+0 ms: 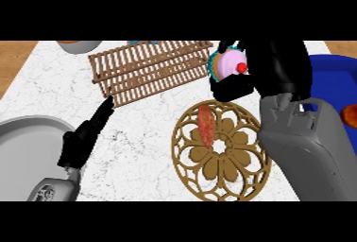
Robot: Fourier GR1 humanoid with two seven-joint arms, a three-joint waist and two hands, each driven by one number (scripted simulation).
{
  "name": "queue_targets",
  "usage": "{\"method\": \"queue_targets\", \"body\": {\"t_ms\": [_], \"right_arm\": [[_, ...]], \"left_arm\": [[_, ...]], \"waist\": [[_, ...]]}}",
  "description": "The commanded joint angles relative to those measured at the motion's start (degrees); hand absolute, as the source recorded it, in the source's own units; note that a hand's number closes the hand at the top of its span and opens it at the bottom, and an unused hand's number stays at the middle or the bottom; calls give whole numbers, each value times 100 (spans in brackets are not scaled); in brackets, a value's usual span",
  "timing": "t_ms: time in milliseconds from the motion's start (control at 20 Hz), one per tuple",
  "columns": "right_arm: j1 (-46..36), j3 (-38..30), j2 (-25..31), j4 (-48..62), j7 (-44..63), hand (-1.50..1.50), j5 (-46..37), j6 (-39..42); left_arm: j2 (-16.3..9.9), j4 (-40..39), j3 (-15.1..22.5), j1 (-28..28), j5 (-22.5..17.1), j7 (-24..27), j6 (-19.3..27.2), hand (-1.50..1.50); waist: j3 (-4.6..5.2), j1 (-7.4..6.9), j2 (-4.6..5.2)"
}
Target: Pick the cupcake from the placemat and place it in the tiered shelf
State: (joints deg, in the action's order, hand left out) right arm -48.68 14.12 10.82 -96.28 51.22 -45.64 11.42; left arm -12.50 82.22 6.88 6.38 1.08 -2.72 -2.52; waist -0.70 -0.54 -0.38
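Note:
The cupcake [229,64], pink frosting with a red cherry and a teal wrapper, is lifted off the counter in my right hand [268,64], whose black fingers curl round it and hide part of it. It hangs beside the right end of the brown slatted tiered shelf [150,68], which lies at the back middle of the counter. The round gold openwork placemat [222,150] lies below the hand, with a reddish sausage-like item [206,125] on its upper left part. My left hand [85,137] rests open at the left, fingers pointing up toward the shelf's near left corner.
A grey pan or plate [31,134] sits at the left edge under my left forearm. A blue plate [335,75] with an orange item [350,113] is at the right edge. A bowl [78,45] stands at the back left.

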Motion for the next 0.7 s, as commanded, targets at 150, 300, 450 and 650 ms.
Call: {"method": "queue_targets", "body": {"t_ms": [150,300,450,650], "right_arm": [[-1334,-762,184,1673,-451,150,-106,-254],[-1887,-746,-181,2459,-356,150,-357,-647],[-2131,-929,-183,3260,-763,150,-296,-897],[-2412,-1038,-29,4347,-1557,150,-359,-1235]], "left_arm": [[76,-476,58,-351,202,-25,107,0],[-140,-255,-95,-254,-9,-247,-174,0],[107,-552,52,-284,214,41,37,0],[-103,-133,-38,-273,-1,-216,-251,0]], "waist": [[78,-141,104],[79,-200,97],[82,-232,142],[77,-392,178]]}}
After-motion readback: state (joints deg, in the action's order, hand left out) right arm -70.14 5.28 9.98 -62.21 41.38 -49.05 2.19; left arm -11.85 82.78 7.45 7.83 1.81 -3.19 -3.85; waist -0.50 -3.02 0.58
